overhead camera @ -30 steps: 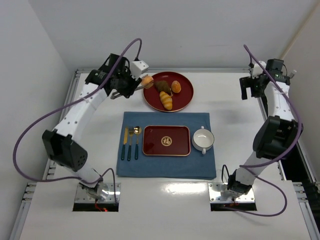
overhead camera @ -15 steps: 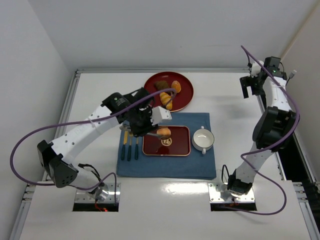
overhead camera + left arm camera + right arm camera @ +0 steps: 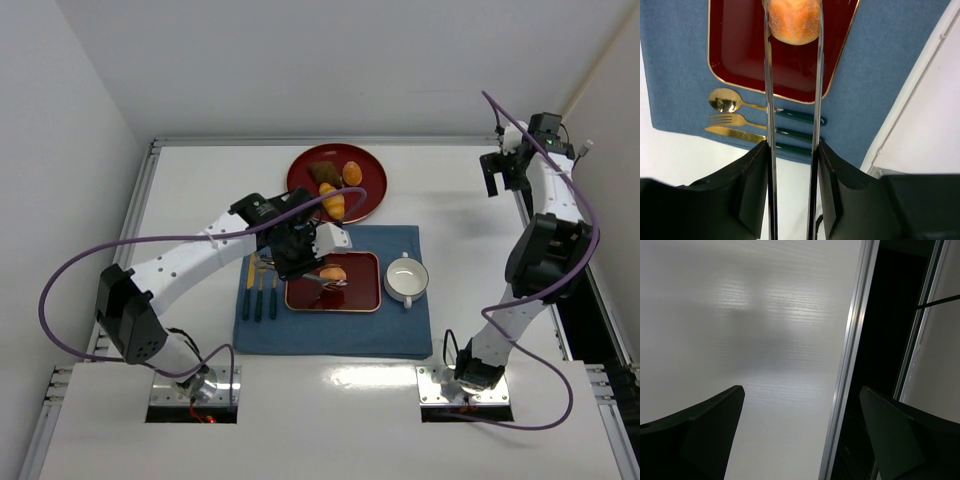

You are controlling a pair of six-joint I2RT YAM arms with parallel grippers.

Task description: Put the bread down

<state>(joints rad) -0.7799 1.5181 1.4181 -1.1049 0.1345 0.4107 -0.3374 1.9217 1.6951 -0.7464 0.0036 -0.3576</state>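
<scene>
The bread (image 3: 333, 272), a small round golden-tan bun, is pinched between the tips of thin metal tongs (image 3: 768, 100). It sits at or just over the red rectangular tray (image 3: 300, 296); I cannot tell if it touches. In the left wrist view the bread (image 3: 794, 22) is at the top edge, above the tray (image 3: 740, 55). My left gripper (image 3: 300, 250) (image 3: 792, 146) is shut on the tongs' two arms. My right gripper (image 3: 497, 180) (image 3: 802, 390) is open and empty, far off at the table's back right edge.
A round red plate (image 3: 372, 190) behind the tray holds a croissant-like roll (image 3: 333, 203), an orange bun (image 3: 352, 174) and a dark piece (image 3: 322, 171). A white cup (image 3: 406, 278) stands right of the tray. Spoon, fork and knife (image 3: 260, 285) lie on the blue mat (image 3: 330, 335).
My left arm carried the bread from beside the round plate to over the rectangular tray, then shifted it slightly right and lower. The right arm barely moved.
</scene>
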